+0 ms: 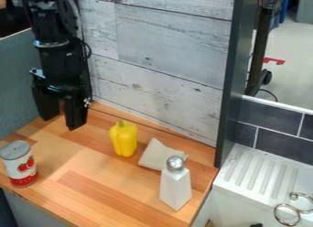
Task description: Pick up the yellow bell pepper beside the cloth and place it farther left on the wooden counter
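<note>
Camera view: the claw (61, 122) hangs at upper left, its fingers apart.
The yellow pepper (124, 140) stands upright nearby, near the centre of the frame, on the wooden counter (92, 196); a cloth (156, 154) lies beside it, a white shaker (175, 188) stands lower right, a can (19, 164) at left.

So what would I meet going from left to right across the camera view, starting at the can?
Red-and-white metal can → black two-finger gripper, hanging in the air → yellow bell pepper with a green stem → white, square-sided shaker with a rounded silver top → white ribbed draining board.
</note>
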Robot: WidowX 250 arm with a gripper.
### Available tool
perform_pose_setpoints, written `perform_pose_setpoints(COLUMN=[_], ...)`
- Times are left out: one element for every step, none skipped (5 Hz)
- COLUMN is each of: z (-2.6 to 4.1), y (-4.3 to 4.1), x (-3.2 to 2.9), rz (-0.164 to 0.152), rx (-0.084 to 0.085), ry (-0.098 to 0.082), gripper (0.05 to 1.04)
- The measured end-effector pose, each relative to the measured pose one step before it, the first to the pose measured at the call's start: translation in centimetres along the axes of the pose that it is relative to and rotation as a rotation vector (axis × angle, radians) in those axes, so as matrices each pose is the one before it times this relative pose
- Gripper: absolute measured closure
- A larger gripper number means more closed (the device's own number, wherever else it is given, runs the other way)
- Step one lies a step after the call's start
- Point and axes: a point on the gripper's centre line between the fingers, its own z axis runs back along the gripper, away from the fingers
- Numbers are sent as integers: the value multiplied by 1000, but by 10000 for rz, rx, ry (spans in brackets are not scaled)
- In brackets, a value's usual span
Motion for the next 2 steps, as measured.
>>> perform_pose_setpoints(z=[-900,223], y=[-102,-595], x=[-45,1567], rz=[11,37], rx=[-174,-431], ry=[275,-362], gripper=[83,83])
